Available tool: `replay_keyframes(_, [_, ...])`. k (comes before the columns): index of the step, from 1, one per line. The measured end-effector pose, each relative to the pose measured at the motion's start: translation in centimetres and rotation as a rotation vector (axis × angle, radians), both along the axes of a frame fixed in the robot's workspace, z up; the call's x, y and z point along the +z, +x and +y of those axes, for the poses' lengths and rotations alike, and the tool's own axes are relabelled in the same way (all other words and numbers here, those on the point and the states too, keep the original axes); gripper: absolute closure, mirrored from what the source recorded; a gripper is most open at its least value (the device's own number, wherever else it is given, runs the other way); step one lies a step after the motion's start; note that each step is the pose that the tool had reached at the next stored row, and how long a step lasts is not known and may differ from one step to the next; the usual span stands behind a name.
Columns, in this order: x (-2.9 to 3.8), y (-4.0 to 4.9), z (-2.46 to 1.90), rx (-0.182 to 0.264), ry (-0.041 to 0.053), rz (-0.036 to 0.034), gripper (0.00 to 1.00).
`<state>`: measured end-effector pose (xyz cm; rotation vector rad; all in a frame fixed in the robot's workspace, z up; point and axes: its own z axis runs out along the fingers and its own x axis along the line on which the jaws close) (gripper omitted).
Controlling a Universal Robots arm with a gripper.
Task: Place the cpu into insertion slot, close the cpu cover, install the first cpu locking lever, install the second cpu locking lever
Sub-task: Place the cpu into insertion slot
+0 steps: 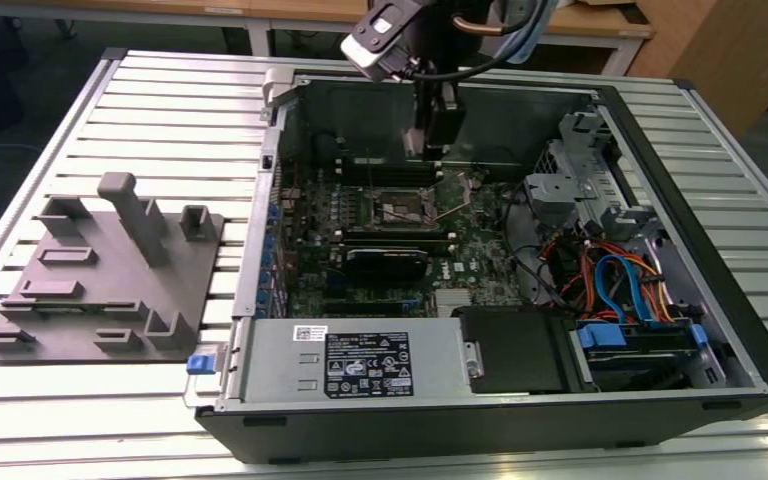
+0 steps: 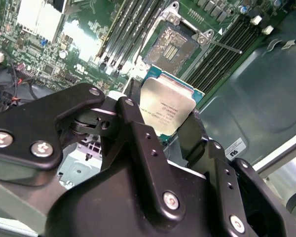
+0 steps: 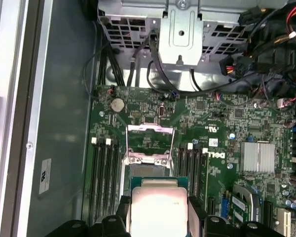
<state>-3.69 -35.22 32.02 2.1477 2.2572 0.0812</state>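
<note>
My gripper (image 2: 163, 126) is shut on the cpu (image 2: 168, 104), a flat square chip with a silver-grey top, gripped by two opposite edges between black fingers (image 2: 130, 118). In the first wrist view the cpu (image 3: 155, 207) hangs just short of the insertion slot (image 3: 150, 171). The insertion slot (image 2: 173, 44) lies bare, its contact field showing. The cpu cover (image 3: 149, 158), a silvery frame, stands swung open at the slot's far side. A thin locking lever (image 2: 222, 45) sticks out beside the slot. In the exterior view the gripper (image 1: 434, 135) hovers above the insertion slot (image 1: 404, 205) inside the open computer case.
Memory slots (image 3: 104, 173) flank the socket on both sides. A metal drive cage (image 3: 182, 34) with cables stands beyond it, and a finned heatsink (image 3: 258, 158) sits nearby. The case walls (image 1: 598, 100) enclose the board. A grey fixture (image 1: 104, 270) lies at the exterior view's left.
</note>
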Motion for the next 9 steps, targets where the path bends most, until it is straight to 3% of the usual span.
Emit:
replay_keyframes(4, [-0.17, 0.0, 0.0, -0.012, -0.0002, 0.002, 0.46])
replay_keyframes(9, [-0.43, -0.01, 0.0, -0.058, -0.0003, 0.0022, 0.46])
